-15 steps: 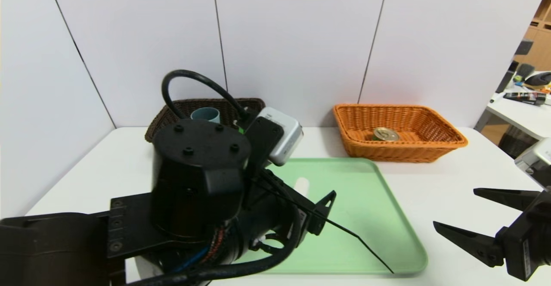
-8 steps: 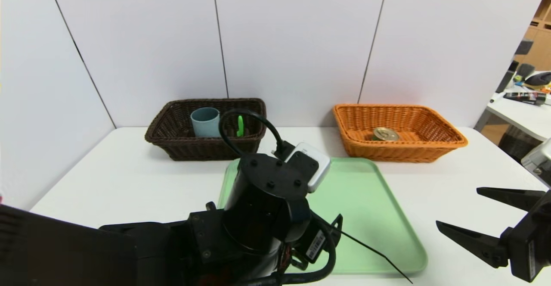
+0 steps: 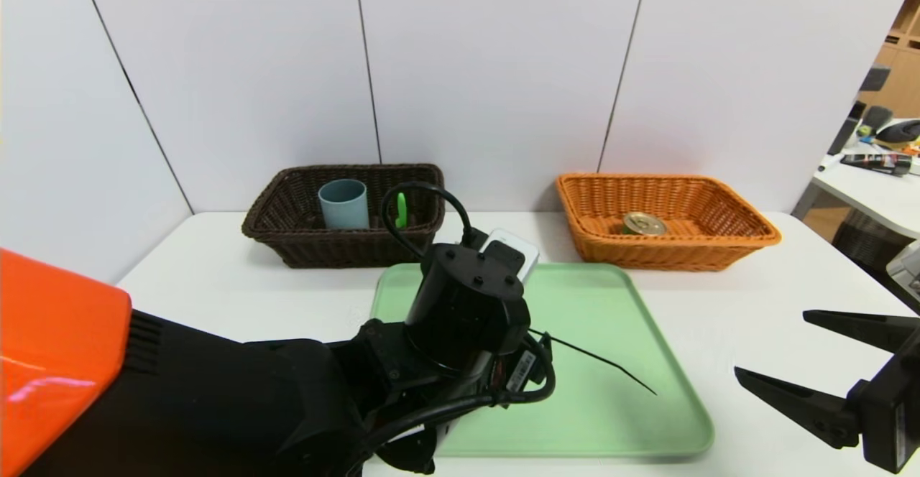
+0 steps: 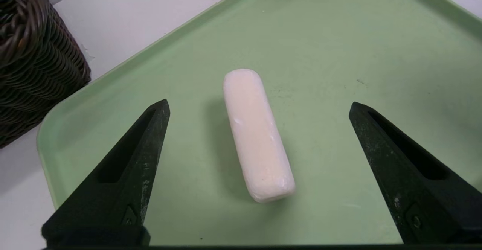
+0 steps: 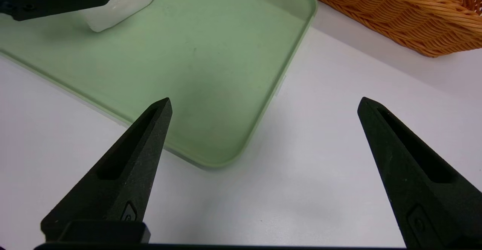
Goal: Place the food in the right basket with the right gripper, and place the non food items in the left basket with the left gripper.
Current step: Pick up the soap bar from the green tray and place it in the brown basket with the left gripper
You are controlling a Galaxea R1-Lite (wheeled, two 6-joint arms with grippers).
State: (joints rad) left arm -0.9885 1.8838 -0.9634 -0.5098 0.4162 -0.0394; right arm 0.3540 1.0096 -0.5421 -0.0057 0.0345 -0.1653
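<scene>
White, oblong block with rounded ends point(image 4: 260, 137) is lying on the flat, pale green, rimmed tray point(image 4: 339, 35) in my left wrist view. I am holding the left tool point(image 4: 259, 101) wide open and empty above the tray, its fingers standing on either side of the block. A dark brown wicker basket point(image 4: 45, 65) is standing just beside the tray on the white worktop point(image 4: 124, 24).

In the head view, the left arm point(image 3: 287, 391) is hiding the block. I am seeing a blue-grey cylindrical cup point(image 3: 345, 205) and a slim bright green item point(image 3: 401, 211) sitting in the brown basket, while a short round metal can point(image 3: 645, 224) is resting in the orange wicker basket point(image 3: 654, 253).

In the right wrist view, the right tool point(image 5: 265, 98) is hovering wide open and empty near the tray's corner.
</scene>
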